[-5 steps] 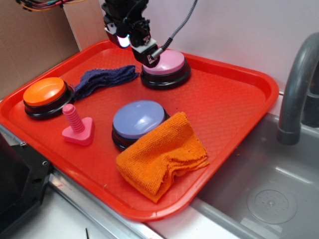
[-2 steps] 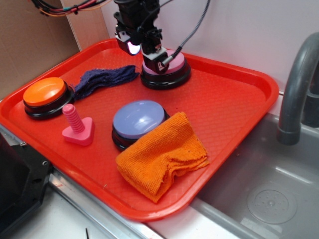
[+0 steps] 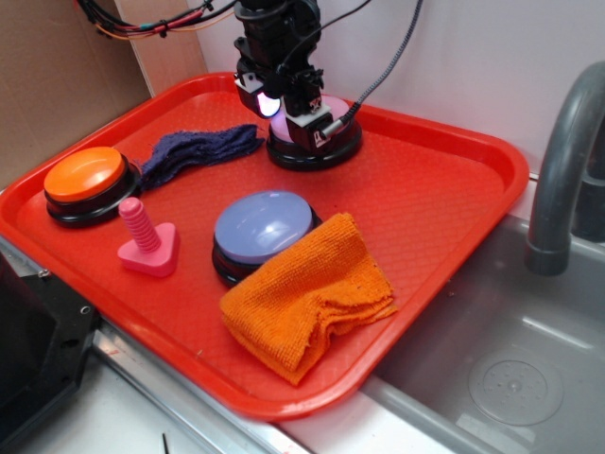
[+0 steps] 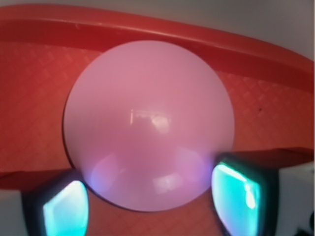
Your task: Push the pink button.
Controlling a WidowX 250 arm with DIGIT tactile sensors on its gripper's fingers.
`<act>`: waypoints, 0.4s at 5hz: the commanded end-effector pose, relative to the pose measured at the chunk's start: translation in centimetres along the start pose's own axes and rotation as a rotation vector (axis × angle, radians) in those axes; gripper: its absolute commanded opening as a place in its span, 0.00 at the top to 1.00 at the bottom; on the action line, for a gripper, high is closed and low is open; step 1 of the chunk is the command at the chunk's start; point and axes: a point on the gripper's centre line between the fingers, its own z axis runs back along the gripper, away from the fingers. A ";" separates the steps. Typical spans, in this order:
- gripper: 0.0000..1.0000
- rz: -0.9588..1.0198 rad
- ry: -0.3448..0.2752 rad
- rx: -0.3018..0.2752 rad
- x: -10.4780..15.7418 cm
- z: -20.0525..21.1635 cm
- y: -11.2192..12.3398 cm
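The pink button (image 3: 326,149), a pale pink glossy dome on a black base, sits at the back of the red tray (image 3: 444,189). My gripper (image 3: 304,130) hangs right over it and hides most of the dome in the exterior view. In the wrist view the pink button (image 4: 147,118) takes up the middle of the frame. My gripper (image 4: 151,201) is open, with one finger on each side of the dome's near edge. Whether the fingertips (image 4: 238,194) touch the dome I cannot tell.
A lavender-blue button (image 3: 263,225) stands mid-tray with an orange cloth (image 3: 307,295) lying against it. A pink screw peg (image 3: 146,238), an orange button (image 3: 85,178) and a dark blue cloth (image 3: 198,147) lie to the left. A sink (image 3: 510,378) and faucet (image 3: 565,161) are on the right.
My gripper has moved right and down, from the pink button's left edge to directly over its dome. Nothing else on the tray has shifted.
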 end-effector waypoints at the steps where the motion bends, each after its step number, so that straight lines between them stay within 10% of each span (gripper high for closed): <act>1: 0.00 0.013 -0.056 0.023 0.3 3.4 1.1; 2: 0.00 0.025 -0.062 0.029 0.3 4.7 1.5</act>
